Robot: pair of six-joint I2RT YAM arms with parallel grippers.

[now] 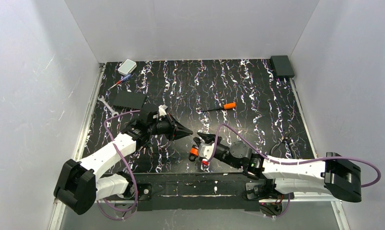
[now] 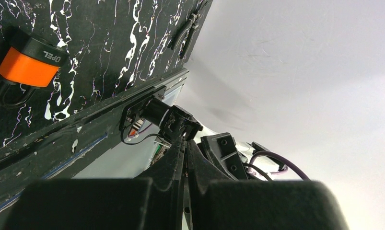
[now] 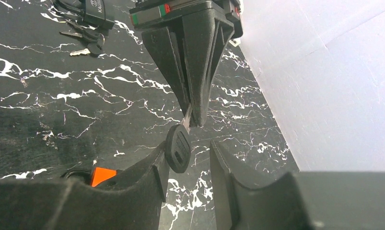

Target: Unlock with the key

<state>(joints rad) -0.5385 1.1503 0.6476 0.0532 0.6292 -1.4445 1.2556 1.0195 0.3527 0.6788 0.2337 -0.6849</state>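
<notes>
Tiny key with a rounded black head and a short pale metal blade [image 3: 177, 148] is held above the black white-veined table [image 1: 257, 96], its blade pinched between the pressed-together fingers of the left gripper [image 3: 192, 119]. In the right wrist view the black head sits between the spread fingers of the right gripper [image 3: 190, 151], just beside the 9 o'clock one. From above, the small orange padlock [image 1: 194, 152] lies at 6 o'clock of the left fingertips.
</notes>
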